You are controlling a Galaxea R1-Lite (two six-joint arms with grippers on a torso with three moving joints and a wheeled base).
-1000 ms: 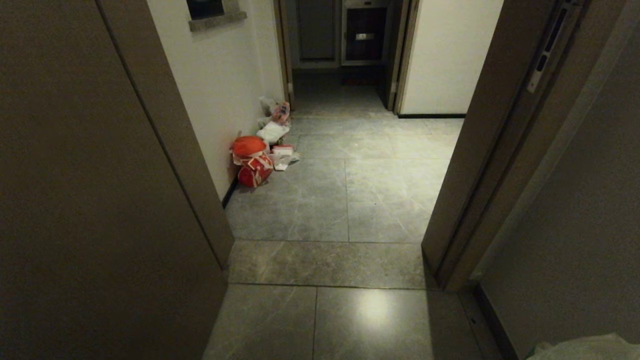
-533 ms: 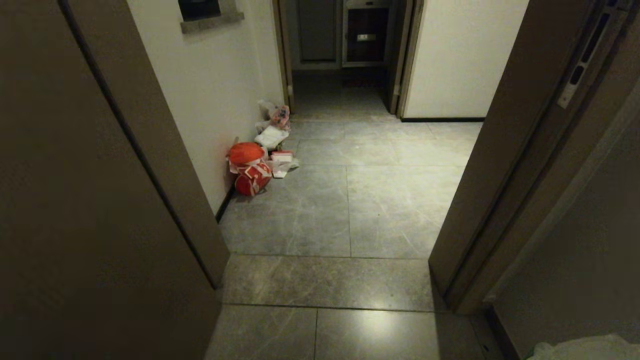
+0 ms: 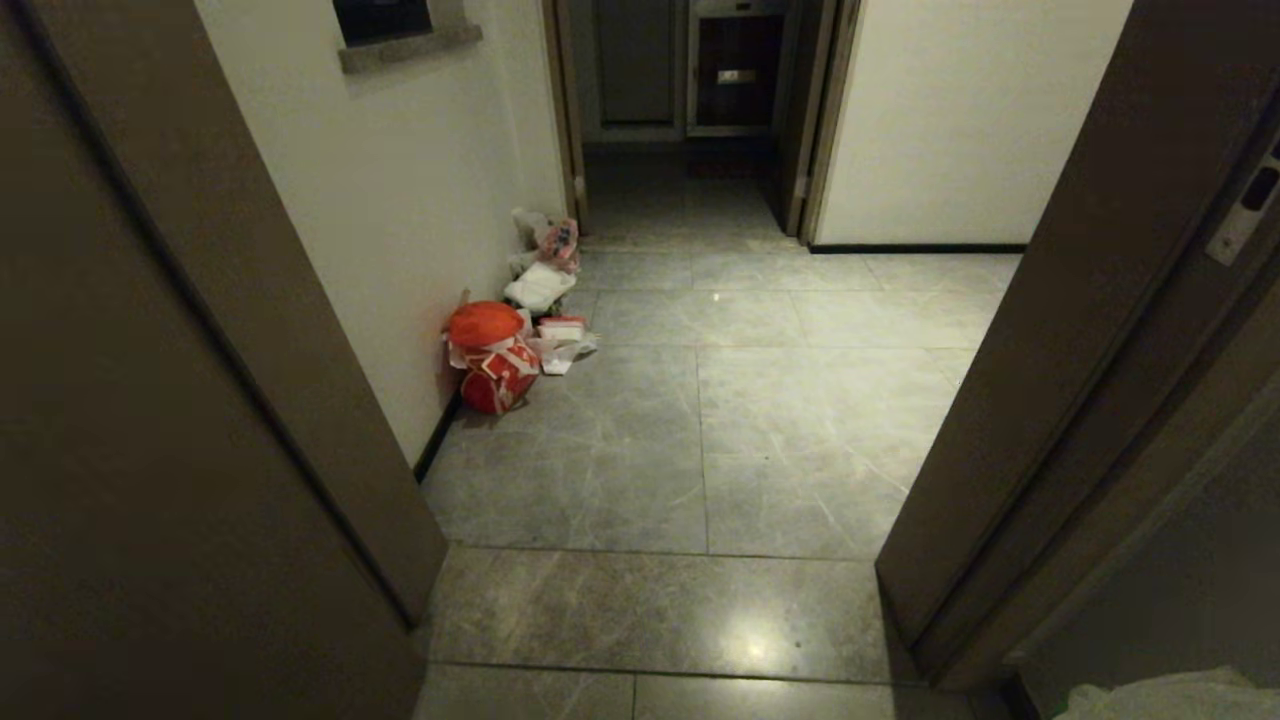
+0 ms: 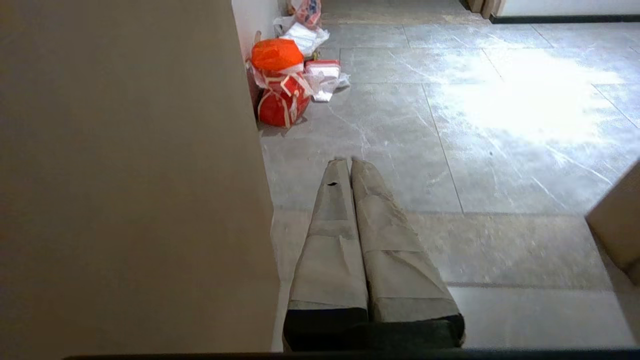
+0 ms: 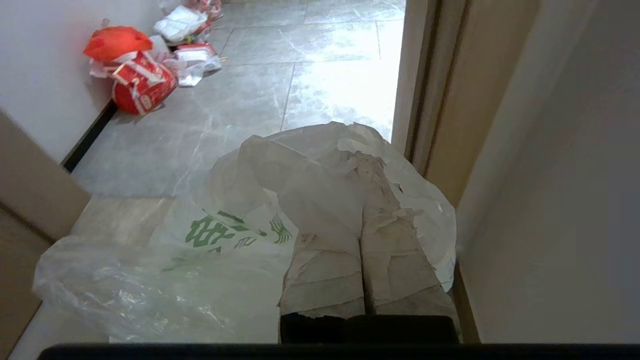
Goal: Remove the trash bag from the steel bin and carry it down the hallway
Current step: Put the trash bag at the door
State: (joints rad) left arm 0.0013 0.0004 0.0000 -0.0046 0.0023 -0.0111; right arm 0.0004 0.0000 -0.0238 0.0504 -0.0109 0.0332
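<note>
A: Where is the trash bag (image 5: 240, 250) held?

B: Pinched by the right gripper (image 5: 362, 220), lower right of the head view, fingers pressed together on thin film. Left gripper (image 4: 350, 165): fingers pressed together, empty.

A: Risks?

B: The bag may be snagged on the door frame (image 3: 1010, 420) and torn or pulled free.

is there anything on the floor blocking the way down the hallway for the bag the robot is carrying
Nothing visible blocks it. The trash bag is in the right gripper. The hallway tiles ahead are bare; the orange-red bag and other litter sit against the left wall.
</note>
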